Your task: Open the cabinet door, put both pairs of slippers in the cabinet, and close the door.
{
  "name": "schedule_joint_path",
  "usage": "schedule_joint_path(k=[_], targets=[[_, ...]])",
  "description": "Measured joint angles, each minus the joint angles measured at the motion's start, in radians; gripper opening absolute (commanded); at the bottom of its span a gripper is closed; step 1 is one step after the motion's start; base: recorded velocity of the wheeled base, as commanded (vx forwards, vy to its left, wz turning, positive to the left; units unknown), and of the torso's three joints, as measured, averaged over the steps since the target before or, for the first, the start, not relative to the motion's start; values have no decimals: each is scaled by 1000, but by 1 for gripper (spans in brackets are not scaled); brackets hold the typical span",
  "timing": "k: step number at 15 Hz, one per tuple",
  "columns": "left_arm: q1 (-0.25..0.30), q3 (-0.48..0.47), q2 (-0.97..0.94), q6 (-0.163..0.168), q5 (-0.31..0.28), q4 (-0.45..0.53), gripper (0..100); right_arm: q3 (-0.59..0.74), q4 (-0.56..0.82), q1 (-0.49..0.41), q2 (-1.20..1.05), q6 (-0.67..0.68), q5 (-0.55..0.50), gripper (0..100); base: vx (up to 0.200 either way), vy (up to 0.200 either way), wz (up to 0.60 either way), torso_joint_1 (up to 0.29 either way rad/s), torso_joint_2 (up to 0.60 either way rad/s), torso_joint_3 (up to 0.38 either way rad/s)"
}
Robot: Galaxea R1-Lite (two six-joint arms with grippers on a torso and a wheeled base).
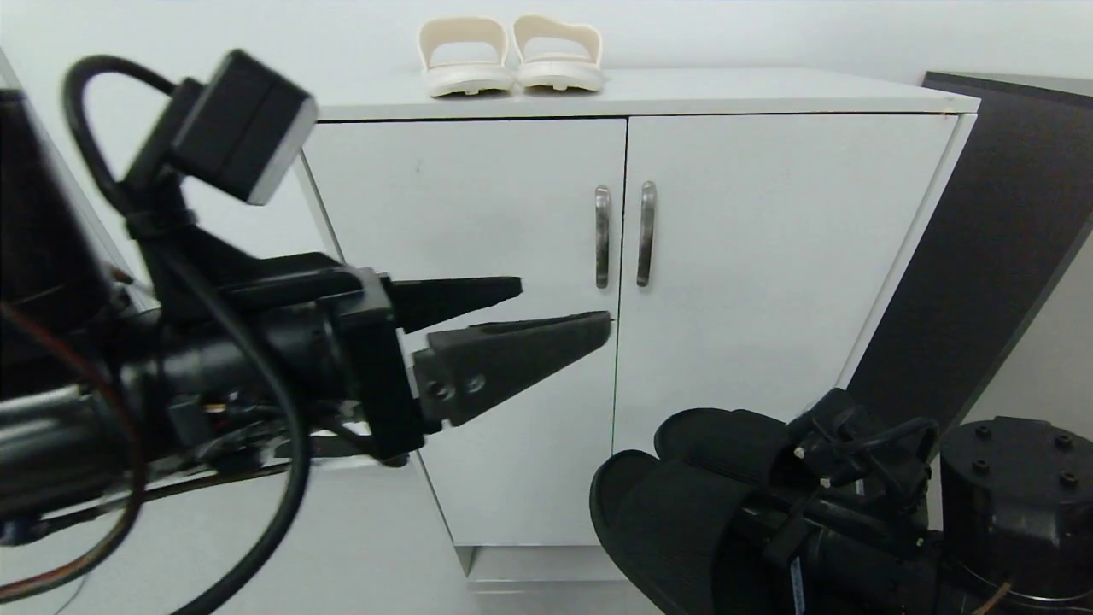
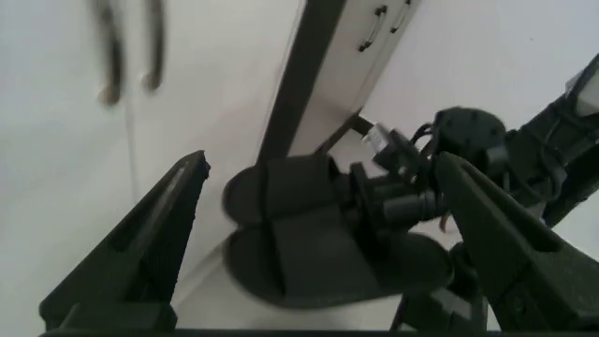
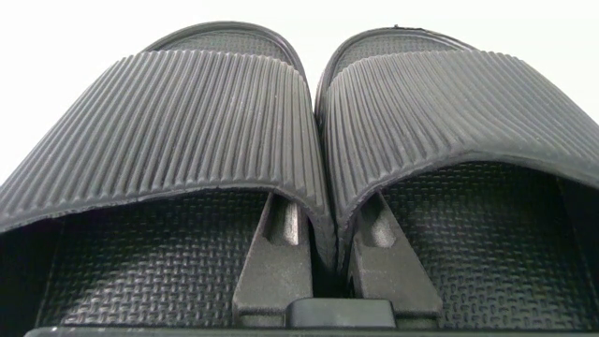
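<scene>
black slippers (image 3: 225, 122): pair held side by side, low in front of the white cabinet (image 1: 768, 256), both doors closed. right claw (image 3: 328, 267) clenched on the two touching inner walls, one finger inside each shoe. judged light and rubbery; ribbed straps should give friction, but the soft walls may flex, so pinch deep. cream slippers (image 1: 512, 55) sit on the cabinet top. left claw (image 1: 565, 303) released, just beside the left door handle (image 1: 603, 235).
</scene>
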Motion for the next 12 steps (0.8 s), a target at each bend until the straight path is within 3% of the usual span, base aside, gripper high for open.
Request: schedule_joint_path(k=[2, 6, 12], targets=[[-12, -94, 101, -8, -14, -9, 100, 0, 0, 1, 0, 0, 0, 0, 0, 0, 0, 0, 0, 0], [-16, -267, 262, -78, -87, -14, 100, 0, 0, 1, 0, 0, 0, 0, 0, 0, 0, 0, 0, 0], [42, -447, 456, -86, -64, -16, 100, -2, 1, 2, -2, -1, 1, 0, 0, 0, 0, 0, 0, 0]])
